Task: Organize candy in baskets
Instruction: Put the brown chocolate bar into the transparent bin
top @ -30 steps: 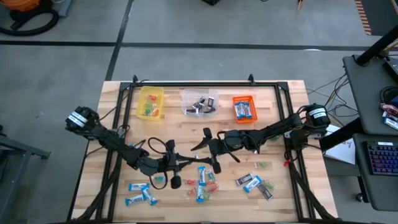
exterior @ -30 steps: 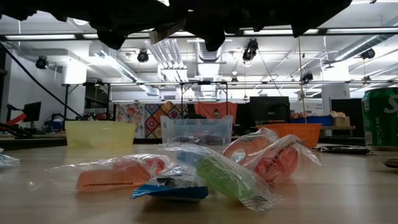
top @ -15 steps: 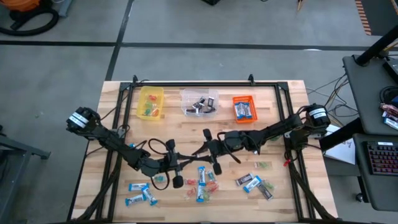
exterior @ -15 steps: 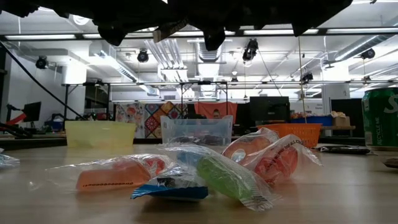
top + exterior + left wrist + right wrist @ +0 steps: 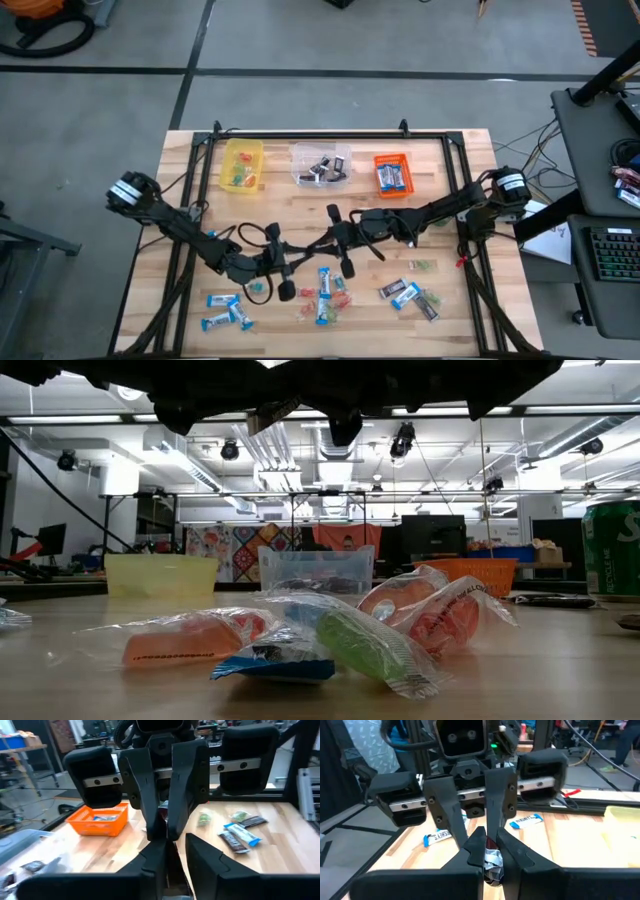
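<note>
Both grippers meet fingertip to fingertip above the table's middle, pointing level at each other. My right gripper (image 5: 492, 851) is shut on a small dark candy (image 5: 493, 860) with a crinkled silvery wrapper. My left gripper (image 5: 176, 862) faces it with a narrow gap between its fingers. Along the far edge stand the baskets: yellow (image 5: 242, 165), clear (image 5: 321, 163) and orange (image 5: 392, 173). Loose candy (image 5: 325, 285) lies on the near half of the table. My right gripper pinches the candy's wrapper (image 5: 494, 865) between its two fingertips, coming level from the table's right side. The candy is lifted clear of the table. My left gripper's fingers (image 5: 445, 815) stand on either side of the same candy; whether they touch it I cannot tell.
Blue-and-white bars lie at the near left (image 5: 225, 308) and near right (image 5: 405, 293), with red, orange and green pieces (image 5: 380, 640) between them. A green can (image 5: 612, 550) stands at the table's right. A black frame (image 5: 320, 133) runs around the table.
My right gripper's fingers have shut on the candy held up between the two grippers. Both arms have stayed in place.
</note>
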Controlling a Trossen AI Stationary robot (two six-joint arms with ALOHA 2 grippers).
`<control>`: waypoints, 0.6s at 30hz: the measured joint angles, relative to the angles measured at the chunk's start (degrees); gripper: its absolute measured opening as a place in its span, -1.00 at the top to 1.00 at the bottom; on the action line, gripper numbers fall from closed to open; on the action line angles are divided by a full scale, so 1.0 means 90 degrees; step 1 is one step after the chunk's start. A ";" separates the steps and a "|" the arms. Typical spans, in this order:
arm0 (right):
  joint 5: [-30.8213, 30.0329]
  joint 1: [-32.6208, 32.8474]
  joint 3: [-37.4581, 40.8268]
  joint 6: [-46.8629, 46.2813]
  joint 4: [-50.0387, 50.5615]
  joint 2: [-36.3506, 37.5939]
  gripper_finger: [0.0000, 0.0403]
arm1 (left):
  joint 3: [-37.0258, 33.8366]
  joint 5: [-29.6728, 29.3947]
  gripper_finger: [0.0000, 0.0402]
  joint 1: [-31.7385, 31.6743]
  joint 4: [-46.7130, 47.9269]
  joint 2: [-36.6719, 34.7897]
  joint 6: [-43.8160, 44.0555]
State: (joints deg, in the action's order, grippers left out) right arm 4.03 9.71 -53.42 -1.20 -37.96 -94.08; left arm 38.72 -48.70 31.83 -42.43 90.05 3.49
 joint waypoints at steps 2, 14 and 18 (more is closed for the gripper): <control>0.0005 -0.0084 -0.0008 -0.0089 0.0031 0.0025 0.91 | 0.0000 -0.0169 0.65 0.0000 0.0080 -0.0035 0.0002; 0.0019 -0.1261 -0.0205 -0.0532 0.0827 0.0094 0.91 | -0.0019 -0.1186 0.55 0.0002 0.0961 -0.0232 0.0365; -0.0068 -0.1923 -0.0486 -0.0529 0.1640 0.0094 0.91 | -0.0021 -0.1563 0.55 -0.0013 0.1596 -0.0276 0.0803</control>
State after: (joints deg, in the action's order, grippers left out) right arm 3.42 -7.60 -57.80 -5.96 -23.20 -93.23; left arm 38.53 -62.77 31.71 -28.07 87.57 10.72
